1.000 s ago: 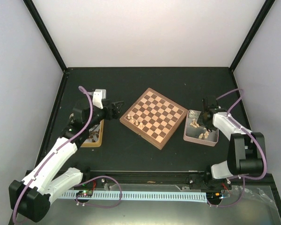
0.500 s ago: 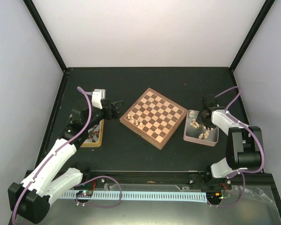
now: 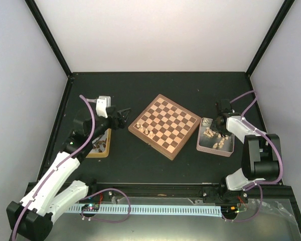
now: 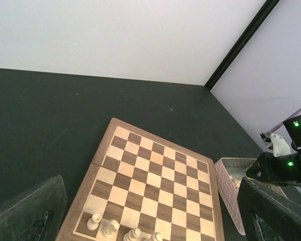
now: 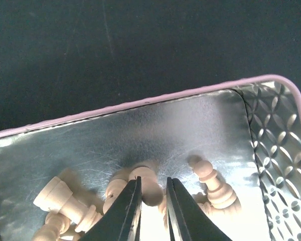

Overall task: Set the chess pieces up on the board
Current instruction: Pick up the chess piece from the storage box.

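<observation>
The right hand (image 5: 153, 193) is down inside the pink-rimmed metal tray (image 5: 140, 103), its fingers (image 5: 126, 211) drawn narrow with only a slim gap between them. A pale piece (image 5: 146, 182) sits right at the tips. Its rounded head pokes out toward 12 o'clock and the rest is hidden under the fingers, so its long axis seems to run 12 to 6, along the hand's own line rather than across the gap. Whether the pads already pinch it cannot be told. Loose pieces lie on their sides just beside it, one at 3 o'clock (image 5: 215, 186) and a cluster at 8 o'clock (image 5: 65, 198).

Seen from above, the board (image 3: 165, 125) lies at 9 o'clock from the tray, just beside it on the dark tabletop (image 3: 140, 165). Any carry from the tray is therefore a short one to the left. A few standing pieces (image 3: 143, 130) line the board's 7 o'clock edge.

The left hand (image 3: 123, 115) hovers off the board's 9 o'clock corner, fingers spread wide and holding nothing. It is nearer the standing row, but the right hand is far nearer the tray's stock. A piece taken lying in line with the fingers would probably need righting before it can stand on a square.
</observation>
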Available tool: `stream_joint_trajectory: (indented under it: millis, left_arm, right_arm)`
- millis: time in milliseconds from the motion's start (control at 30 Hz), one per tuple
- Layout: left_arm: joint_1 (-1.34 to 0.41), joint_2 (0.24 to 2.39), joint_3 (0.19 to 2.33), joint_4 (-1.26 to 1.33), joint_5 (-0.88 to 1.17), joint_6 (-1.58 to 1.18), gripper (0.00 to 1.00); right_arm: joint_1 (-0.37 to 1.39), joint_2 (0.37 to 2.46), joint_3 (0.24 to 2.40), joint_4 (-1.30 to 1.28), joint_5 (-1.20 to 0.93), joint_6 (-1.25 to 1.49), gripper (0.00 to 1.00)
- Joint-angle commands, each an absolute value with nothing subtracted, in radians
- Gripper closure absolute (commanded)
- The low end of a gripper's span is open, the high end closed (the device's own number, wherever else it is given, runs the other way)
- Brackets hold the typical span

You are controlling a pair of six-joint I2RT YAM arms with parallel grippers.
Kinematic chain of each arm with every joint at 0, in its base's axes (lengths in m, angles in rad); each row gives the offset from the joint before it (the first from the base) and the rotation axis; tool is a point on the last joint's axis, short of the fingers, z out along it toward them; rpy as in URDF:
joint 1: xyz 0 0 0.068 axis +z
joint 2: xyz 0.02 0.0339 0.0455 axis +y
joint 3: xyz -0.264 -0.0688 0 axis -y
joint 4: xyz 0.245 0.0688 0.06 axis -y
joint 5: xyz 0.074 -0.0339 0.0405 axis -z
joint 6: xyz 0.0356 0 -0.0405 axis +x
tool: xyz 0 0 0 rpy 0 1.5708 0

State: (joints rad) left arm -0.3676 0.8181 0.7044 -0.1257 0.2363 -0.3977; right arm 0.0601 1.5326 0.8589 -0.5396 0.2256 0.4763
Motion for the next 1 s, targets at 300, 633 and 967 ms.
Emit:
stream_joint_trajectory:
  millis: [300,633,967]
  left_arm:
    - [-0.36,0.76,0.715,-0.153,0.235,-0.38,0.05]
    - [-0.361,0.739,0.712,-0.168,0.225,-0.378,0.05]
    - [-0.36,0.72,0.717,-0.213,0.143,-0.373,0.05]
  right_arm:
    - [0.054,1.559,0.866,-0.527,0.213,0.487,0.78]
    - [0.058,1.524,0.874,-0.536,0.233,0.482,0.95]
    - [0.228,1.377,0.962,-0.668,0.235,0.518,0.94]
